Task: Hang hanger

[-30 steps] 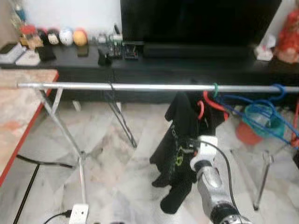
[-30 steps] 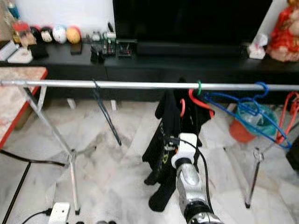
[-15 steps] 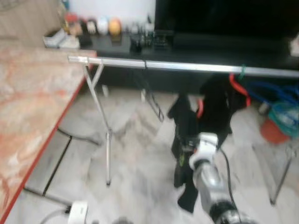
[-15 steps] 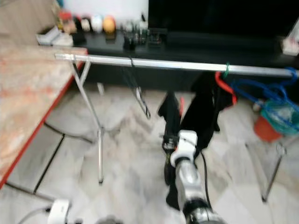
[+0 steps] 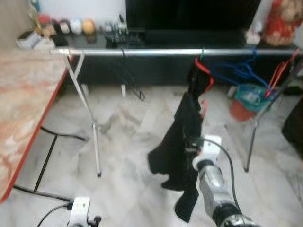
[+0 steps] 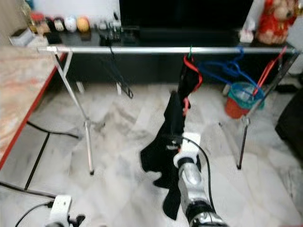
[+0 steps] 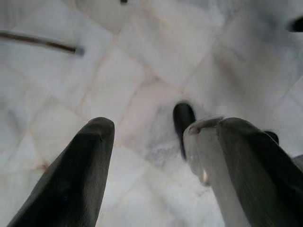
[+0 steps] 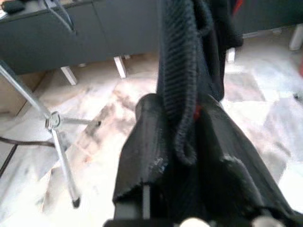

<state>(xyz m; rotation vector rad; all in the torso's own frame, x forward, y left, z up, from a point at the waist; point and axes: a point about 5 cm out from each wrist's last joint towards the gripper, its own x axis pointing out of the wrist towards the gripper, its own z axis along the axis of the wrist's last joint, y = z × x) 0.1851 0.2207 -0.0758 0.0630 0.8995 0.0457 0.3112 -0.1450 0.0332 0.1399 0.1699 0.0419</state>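
Observation:
A red hanger (image 5: 204, 71) with a green hook hangs on the silver rail (image 5: 142, 52), right of its middle. A black garment (image 5: 182, 132) drapes from it, and a second one, on its own red hanger, is nearer me. My right gripper (image 8: 182, 111) is shut on a fold of the second garment, and a sliver of red shows between the fingers (image 8: 147, 137). In the eye views the right wrist (image 5: 208, 151) sits against this garment's lower part. My left gripper (image 7: 161, 127) hangs over the marble floor, its fingers apart and holding nothing.
Blue hangers (image 5: 234, 71) and an orange-red one (image 5: 279, 71) hang further right on the rail. A teal bucket (image 5: 248, 97) stands below them. The rack's legs (image 5: 90, 123) stand on the floor. A red-edged table (image 5: 23, 109) is at left, with black legs below it, and my left gripper's white camera mount with its cable is near.
The whole picture has shifted, so the camera moved; the rack now looks farther off. My right gripper stays at the black garment, which is apart from the one on the rail.

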